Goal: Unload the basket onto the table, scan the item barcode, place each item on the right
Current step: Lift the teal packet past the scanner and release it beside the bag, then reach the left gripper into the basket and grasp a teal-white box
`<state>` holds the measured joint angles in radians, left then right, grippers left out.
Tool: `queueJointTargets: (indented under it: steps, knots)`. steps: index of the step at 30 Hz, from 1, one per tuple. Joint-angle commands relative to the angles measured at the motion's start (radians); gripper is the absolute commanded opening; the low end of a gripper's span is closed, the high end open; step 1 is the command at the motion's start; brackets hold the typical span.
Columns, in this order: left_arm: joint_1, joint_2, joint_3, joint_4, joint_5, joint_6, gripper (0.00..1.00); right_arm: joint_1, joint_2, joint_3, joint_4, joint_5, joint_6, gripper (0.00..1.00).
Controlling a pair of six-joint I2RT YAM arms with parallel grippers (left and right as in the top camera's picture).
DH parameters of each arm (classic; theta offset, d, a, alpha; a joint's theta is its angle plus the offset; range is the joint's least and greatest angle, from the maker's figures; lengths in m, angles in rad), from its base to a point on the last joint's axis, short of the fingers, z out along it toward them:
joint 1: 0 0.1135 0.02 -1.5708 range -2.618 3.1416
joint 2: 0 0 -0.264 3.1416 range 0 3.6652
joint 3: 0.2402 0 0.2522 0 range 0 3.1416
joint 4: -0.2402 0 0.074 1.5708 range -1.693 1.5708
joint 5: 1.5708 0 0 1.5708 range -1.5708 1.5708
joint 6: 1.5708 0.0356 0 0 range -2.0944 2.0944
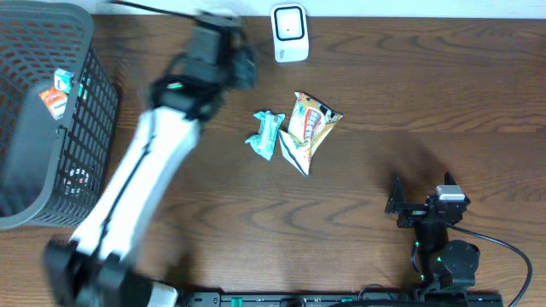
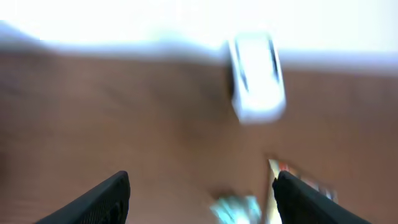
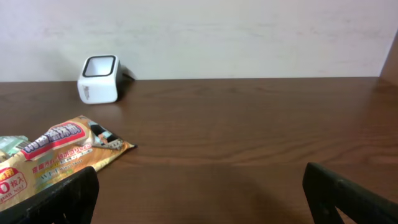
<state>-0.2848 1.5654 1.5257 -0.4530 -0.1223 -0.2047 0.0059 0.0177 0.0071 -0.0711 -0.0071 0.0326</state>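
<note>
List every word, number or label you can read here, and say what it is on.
Yellow snack packet: East Asian print, too blurred to quote.
Teal packet: print too small to read.
Tag on the basket: too small to read.
White scanner: no text visible.

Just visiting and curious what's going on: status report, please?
Left gripper open, empty, near scanner. Right gripper open, empty. Orange packet and teal packet on table, unheld. Nothing blocking scanner.
</note>
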Motion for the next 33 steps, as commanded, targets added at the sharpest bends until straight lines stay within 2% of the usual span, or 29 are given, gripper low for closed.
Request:
queueJointTargets:
  steps: [1,8,13,16,20,27,33]
  knots:
    - [0.136,-0.128,0.026,0.03,-0.202,0.032,0.73,0.0,-0.003,-0.002,-0.004,0.001,-0.015,0.99]
    - [0.544,-0.219,0.026,0.017,-0.204,0.001,0.73,0.0,-0.003,-0.002,-0.005,0.001,-0.015,0.99]
    - [0.805,-0.15,0.024,-0.05,-0.204,-0.022,0.73,0.0,-0.003,-0.002,-0.005,0.001,-0.015,0.99]
    - [0.894,-0.091,0.023,-0.103,-0.2,-0.023,0.74,0.0,-0.003,-0.002,-0.005,0.001,-0.015,0.99]
    - [0.944,-0.005,0.013,-0.149,-0.19,-0.063,0.77,0.0,-0.003,-0.002,-0.004,0.001,-0.015,0.99]
    - [0.941,0.113,0.013,-0.039,0.124,-0.059,0.77,0.0,-0.003,-0.002,-0.004,0.001,-0.015,0.99]
    - [0.938,0.226,0.013,0.051,0.146,-0.059,0.77,0.0,-0.003,-0.002,-0.004,0.001,-0.015,0.99]
